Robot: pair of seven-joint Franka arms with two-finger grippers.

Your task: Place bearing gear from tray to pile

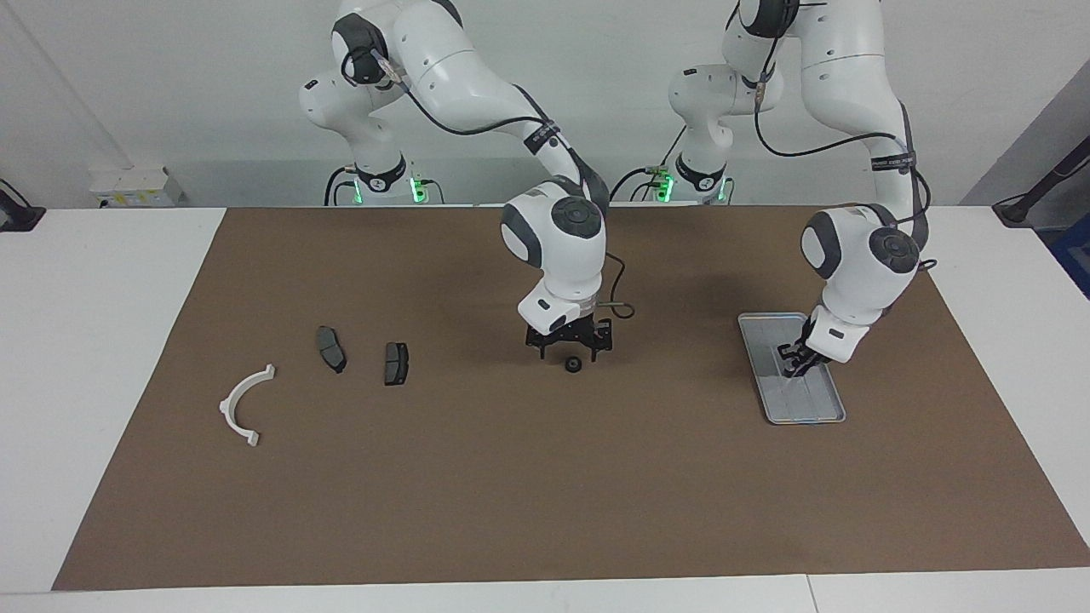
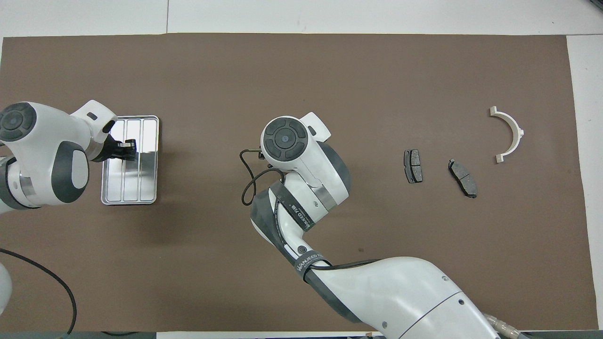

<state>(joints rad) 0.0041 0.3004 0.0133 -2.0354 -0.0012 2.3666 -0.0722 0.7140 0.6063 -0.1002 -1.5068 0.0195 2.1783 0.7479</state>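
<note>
A: Items, starting at the right arm's end of the counter [image 1: 111, 340]?
B: Item one, the pile [image 1: 331, 349] on the brown mat [image 1: 511, 494]: a white semicircular bracket [image 1: 226, 407] nearest that end, then two dark plates, the first plate [image 1: 331, 349] tilted, the second plate [image 1: 396, 363] just beside it and apart from it.
A: Next?
B: Item two, the bearing gear [image 1: 574, 365]: small, black, round, lying on the mat near mid-counter, well apart from both the pile and the tray.
A: Anything with it?
B: The right tool [image 1: 570, 354], pointing down directly over the gear with its fingers spread apart. They do not touch the gear yet.
A: And toward the left arm's end?
B: Item three, the tray [image 1: 809, 404]: silver-grey, ribbed, flat on the mat.
A: The last entry?
B: The left tool [image 1: 794, 368], tips down inside the tray about midway along its length, fingers brought together. Whether anything is pinched between them cannot be told.
</note>
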